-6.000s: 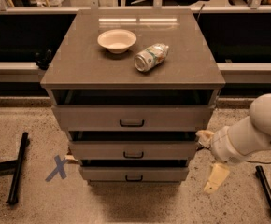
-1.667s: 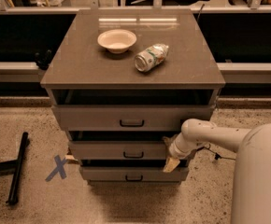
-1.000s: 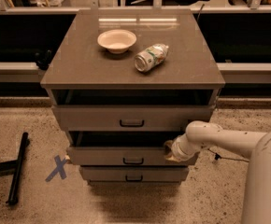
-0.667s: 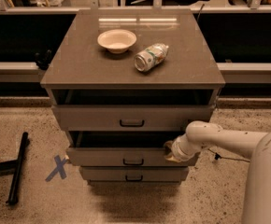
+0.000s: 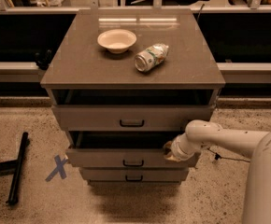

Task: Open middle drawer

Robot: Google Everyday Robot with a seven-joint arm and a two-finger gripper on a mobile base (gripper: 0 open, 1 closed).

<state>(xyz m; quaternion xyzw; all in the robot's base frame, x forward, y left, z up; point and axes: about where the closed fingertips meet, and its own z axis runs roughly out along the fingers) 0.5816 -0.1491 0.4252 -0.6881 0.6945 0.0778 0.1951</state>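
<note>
The middle drawer (image 5: 103, 157) stood pulled partway out of the cabinet (image 5: 49, 84). Its flat front sat forward of the drawer fronts above and below it, and a dark strip of its inside lay open along the top.

Farthest left, a black stand (image 5: 17, 169) lay on the speckled floor (image 5: 23, 125). A blue tape cross (image 5: 57, 167) was stuck down just beside it, near the cabinet's lower left corner.

On the cabinet top (image 5: 79, 64) a pale bowl (image 5: 117, 40) stood upright. A can (image 5: 151, 57) lay on its side to the right of the bowl, near it but apart. Beneath the top came the first drawer (image 5: 93, 118), with a dark gap above its front. Then came the middle drawer with its small black handle (image 5: 133, 163) at the centre, and below that the third drawer (image 5: 107, 174), set farther back.

The gripper (image 5: 169, 151) sat at the right end of the middle drawer, against the upper edge of the front and well to the right of the handle. So the drawer stretched away to the gripper's left. The gripper was partly open, but we could not tell whether it had hold of the edge. The white arm (image 5: 229, 138) reached in from the lower right, and a thin black cable (image 5: 224, 157) lay on the floor beneath it.
</note>
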